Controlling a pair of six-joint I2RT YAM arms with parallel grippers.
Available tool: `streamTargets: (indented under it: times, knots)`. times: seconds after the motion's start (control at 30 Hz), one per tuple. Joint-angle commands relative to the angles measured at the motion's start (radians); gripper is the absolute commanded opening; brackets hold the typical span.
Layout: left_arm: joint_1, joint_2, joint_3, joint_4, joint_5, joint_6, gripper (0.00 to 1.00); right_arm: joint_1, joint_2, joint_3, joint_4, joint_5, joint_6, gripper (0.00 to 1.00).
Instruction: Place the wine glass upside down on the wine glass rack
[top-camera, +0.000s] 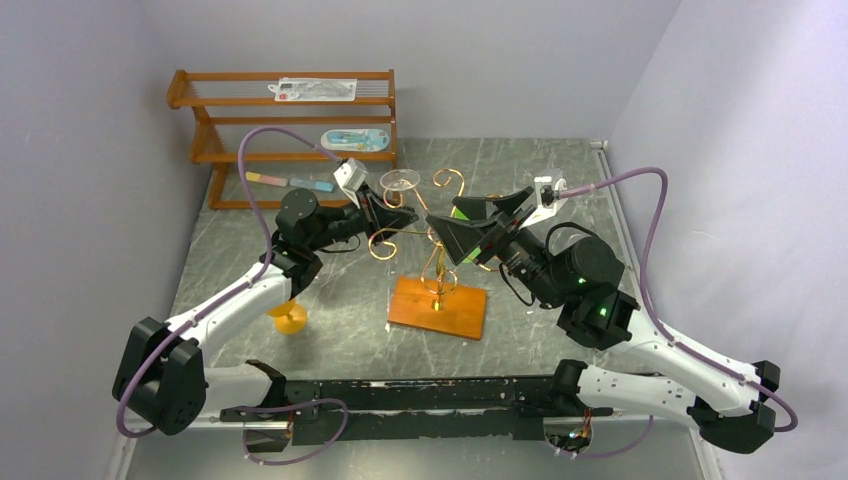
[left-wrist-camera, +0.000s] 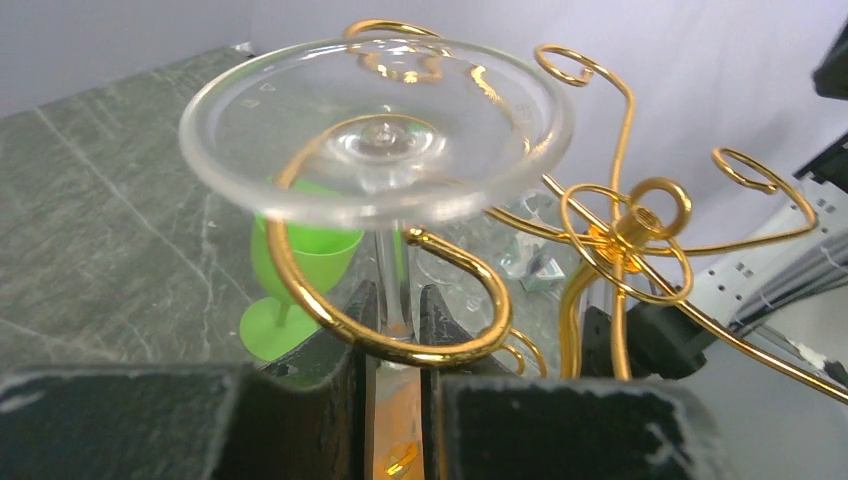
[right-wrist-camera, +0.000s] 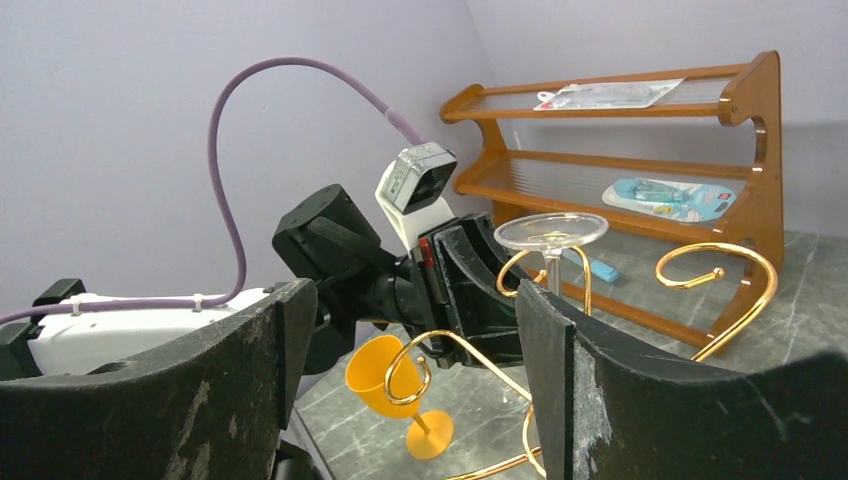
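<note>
The clear wine glass (left-wrist-camera: 375, 130) hangs upside down, foot on top, its stem between my left gripper's fingertips. My left gripper (left-wrist-camera: 397, 310) is shut on the stem, beside the gold wire rack (top-camera: 440, 240) on its orange-brown wooden base (top-camera: 437, 307). A curled scroll arm (left-wrist-camera: 400, 345) wraps around the stem just in front of my fingers. In the top view the glass foot (top-camera: 400, 181) sits above the rack's left arms, with my left gripper (top-camera: 393, 214) below it. My right gripper (top-camera: 462, 222) is open and empty at the rack's right side; in the right wrist view it (right-wrist-camera: 415, 380) faces the rack and the glass (right-wrist-camera: 550, 232).
A green plastic goblet (left-wrist-camera: 300, 270) stands behind the rack. An orange goblet (top-camera: 290, 318) stands at the left, under my left arm. A brown wooden slatted shelf unit (top-camera: 290, 100) with packaged items stands at the back left.
</note>
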Motion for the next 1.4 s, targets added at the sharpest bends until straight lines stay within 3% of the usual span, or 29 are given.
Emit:
streamTargets:
  times: [0.0, 0.43, 0.63, 1.07, 1.37]
  knots:
    - [-0.006, -0.015, 0.012, 0.017, -0.104, -0.003, 0.05, 0.006, -0.010, -0.014, 0.022, 0.002, 0.006, 0.77]
    - [-0.006, -0.103, -0.130, 0.128, -0.159, 0.027, 0.05, 0.005, -0.006, -0.009, 0.012, 0.002, 0.014, 0.77]
    - [-0.006, -0.146, -0.151, 0.103, -0.139, 0.062, 0.06, 0.005, 0.001, 0.000, -0.008, 0.026, 0.020, 0.76]
    - [-0.006, -0.259, -0.191, -0.077, -0.176, 0.094, 0.48, 0.005, -0.030, 0.019, -0.067, 0.033, 0.030, 0.75]
    - [-0.006, -0.342, -0.111, -0.396, -0.308, 0.126, 0.53, 0.005, -0.046, 0.093, -0.185, 0.079, 0.046, 0.75]
